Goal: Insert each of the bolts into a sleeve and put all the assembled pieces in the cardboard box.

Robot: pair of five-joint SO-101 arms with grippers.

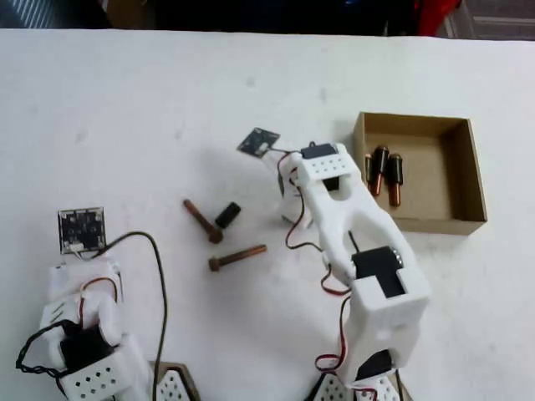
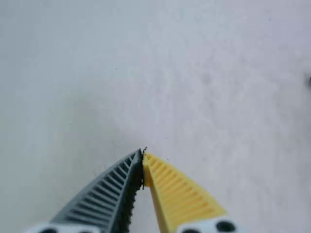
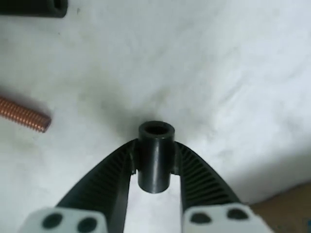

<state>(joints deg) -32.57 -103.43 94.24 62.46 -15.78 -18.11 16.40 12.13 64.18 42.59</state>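
My right gripper (image 3: 155, 148) is shut on a short black sleeve (image 3: 155, 160), held upright just above the white table. In the right wrist view, the threaded end of a copper bolt (image 3: 26, 116) lies off to one side, and a second black sleeve (image 3: 34, 7) lies farther off. From above, two copper bolts (image 1: 203, 220) (image 1: 237, 257) lie mid-table, with that loose sleeve (image 1: 227, 215) beside the upper one. The right arm (image 1: 334, 200) stands between them and the cardboard box (image 1: 468, 171), which holds assembled pieces (image 1: 383, 174). My left gripper (image 2: 142, 162) is shut with nothing in it, over bare table.
The left arm (image 1: 84, 326) sits folded at the near-left corner of the table. A small camera board (image 1: 81, 228) and its cable are mounted on it. A corner of the box (image 3: 291, 204) edges into the right wrist view.
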